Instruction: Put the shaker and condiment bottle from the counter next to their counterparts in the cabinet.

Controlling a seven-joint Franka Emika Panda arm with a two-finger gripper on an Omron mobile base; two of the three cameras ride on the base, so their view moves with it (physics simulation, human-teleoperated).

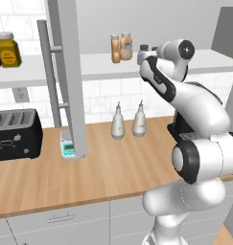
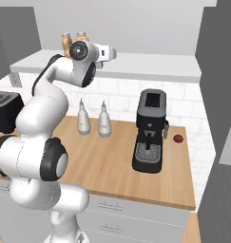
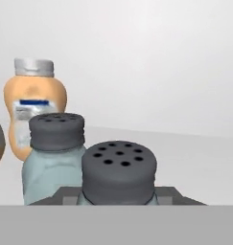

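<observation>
Two orange bottles (image 1: 121, 48) stand side by side on the cabinet (image 1: 103, 67) shelf, with a shaker (image 3: 53, 155) just beside them. Closest in the hand view, a second shaker (image 3: 119, 172) sits between the gripper's (image 3: 119, 197) narrow jaws, held at shelf height. Bare white shelf runs on past it. Below, the counter (image 1: 89, 174) carries two white bottles (image 1: 128, 122) near the wall.

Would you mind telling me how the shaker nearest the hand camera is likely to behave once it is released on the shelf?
The near shaker looks rigid, with a hard perforated cap, so it should not deform. Its small translucent body suggests it is light and easily nudged. It stands close beside its twin, so a careless withdrawal of the tool might tip it against that one.
</observation>
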